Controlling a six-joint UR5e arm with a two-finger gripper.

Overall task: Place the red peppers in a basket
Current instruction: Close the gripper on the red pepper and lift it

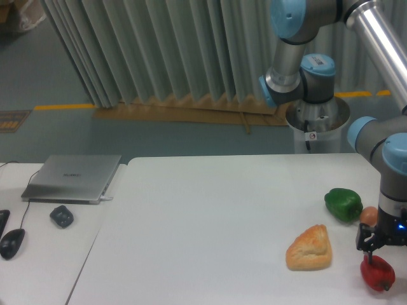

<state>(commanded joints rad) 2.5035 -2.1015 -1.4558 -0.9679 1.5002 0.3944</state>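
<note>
The red pepper (378,273) lies glossy and lobed on the white table (210,216) at the front right corner. My gripper (395,249) hangs just above it and a little to the right, partly cut off by the right edge of the frame. Its left finger (365,245) is spread wide of the wrist and its tip is close over the pepper's top. The jaws look open and hold nothing. No basket is in view.
A green bell pepper (343,204) sits behind the red one, with a small orange-brown round item (369,216) beside it. A bread wedge (310,248) lies to the left. A laptop (73,178), a dark object (62,216) and a mouse (12,243) are on the left table.
</note>
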